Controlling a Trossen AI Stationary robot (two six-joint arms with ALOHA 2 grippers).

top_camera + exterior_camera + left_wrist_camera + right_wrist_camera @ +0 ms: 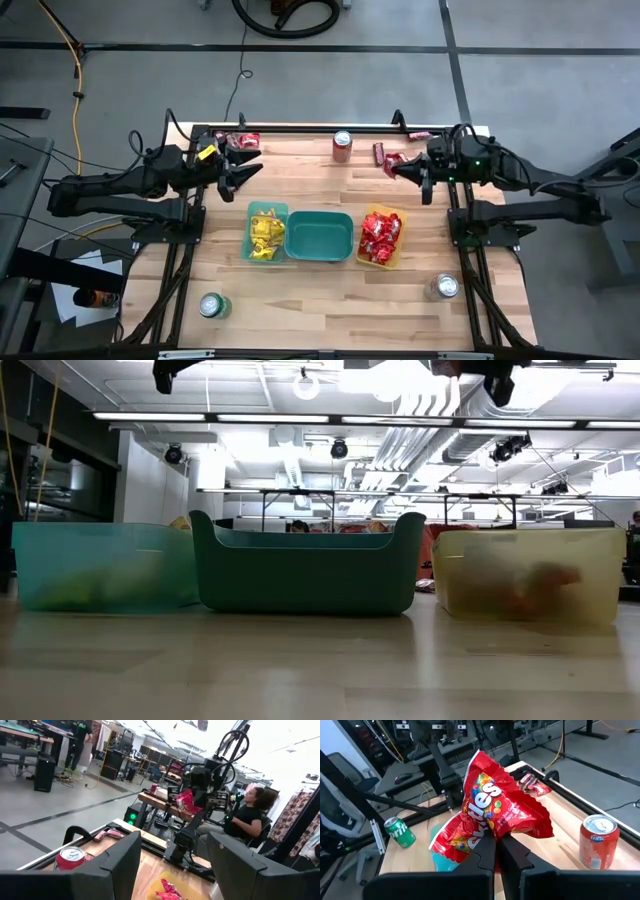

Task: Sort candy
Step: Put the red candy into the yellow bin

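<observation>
My right gripper (392,169) hovers over the table's far right part, shut on a red candy packet (490,812), which also shows in the left wrist view (186,801). My left gripper (247,171) waits open above the far left part, its fingers (120,865) holding nothing. Yellow packets (265,232) lie in the teal bin (250,212). Red packets (380,233) lie in the yellow bin (362,252). The green bin (319,237) stands between them. More loose candy lies by the far edge (240,140), (382,152). My right gripper pinches the red packet between its two fingers (482,857) at the middle of one crumpled edge (492,836). The fingers point about level toward the table's left side. The packet sticks out beyond the fingertips, creased, and is lifted clear of the table.
A red can (342,146) stands at the far edge, a green can (212,305) near left, a silver can (443,287) near right. A person (252,815) sits beyond the table's right side. Bare wood lies in front of the bins.
</observation>
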